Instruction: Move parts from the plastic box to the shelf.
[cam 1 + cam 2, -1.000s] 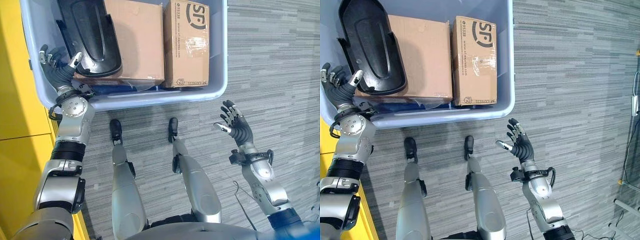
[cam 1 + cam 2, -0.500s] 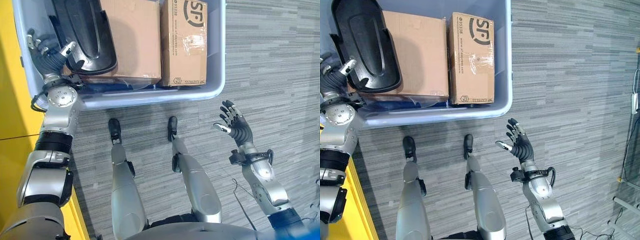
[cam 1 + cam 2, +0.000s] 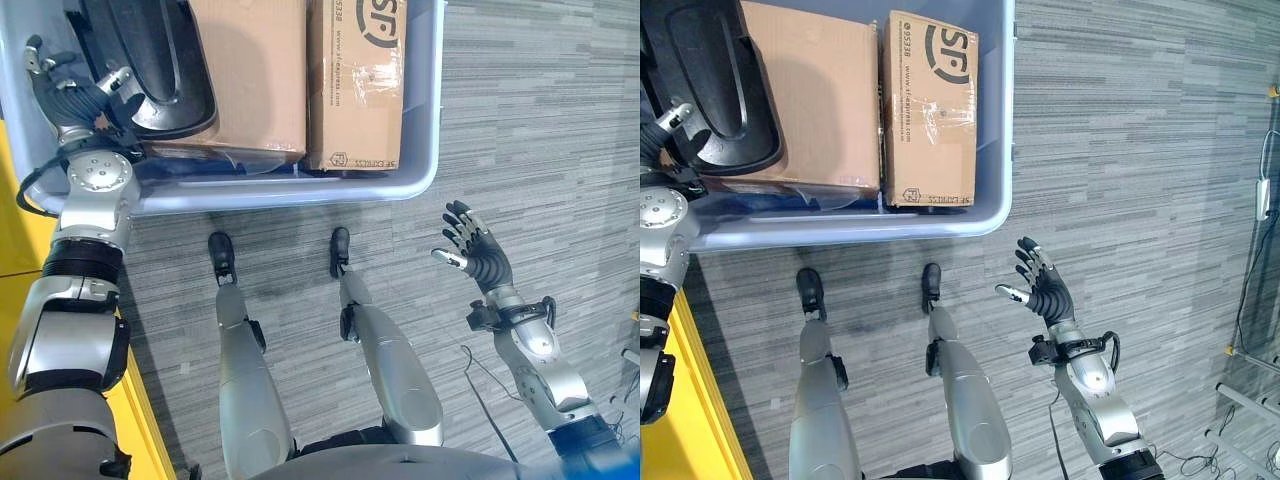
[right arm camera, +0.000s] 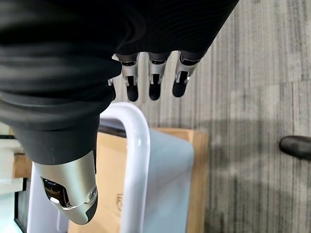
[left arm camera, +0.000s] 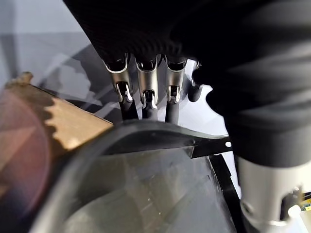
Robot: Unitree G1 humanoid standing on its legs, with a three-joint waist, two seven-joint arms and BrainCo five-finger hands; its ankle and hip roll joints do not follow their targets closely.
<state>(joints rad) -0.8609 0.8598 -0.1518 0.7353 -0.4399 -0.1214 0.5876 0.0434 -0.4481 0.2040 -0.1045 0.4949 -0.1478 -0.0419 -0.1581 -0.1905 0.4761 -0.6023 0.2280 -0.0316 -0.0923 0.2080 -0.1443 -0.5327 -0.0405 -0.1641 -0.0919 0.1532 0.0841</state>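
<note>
Plastic box, pale blue-grey, sits on a brown stand above grey striped carpet ahead of the robot. Inside: black moulded part lying on top of a large cardboard carton; second, narrower carton just beside it, touching, against the box's right wall. Clear film or dark stuff shows under the cartons at the near wall, can't tell what.

L hand is inside the box at its left end, by the near-left edge of the black part. Eye views: thumb lies on the part's rim, fingers spread loose twd the box wall, not wrapped round anything. L wrist view adds the close-up: fingers run nearly straight, tips down behind the curved black rim of the part, cardboard edge alongside. Whether tips touch the part: can't tell. No grip on it.

R hand hangs well apart from the box, over bare carpet to the robot's right, palm down-ish, fingers spread wide, thumb out, holding nothing. R wrist view confirms fingers straight w/ carpet past them; it also catches the box's rounded rim and wall with a carton inside, which eye views show too.

Yellow panel runs along the robot's left side, next to the box.
</note>
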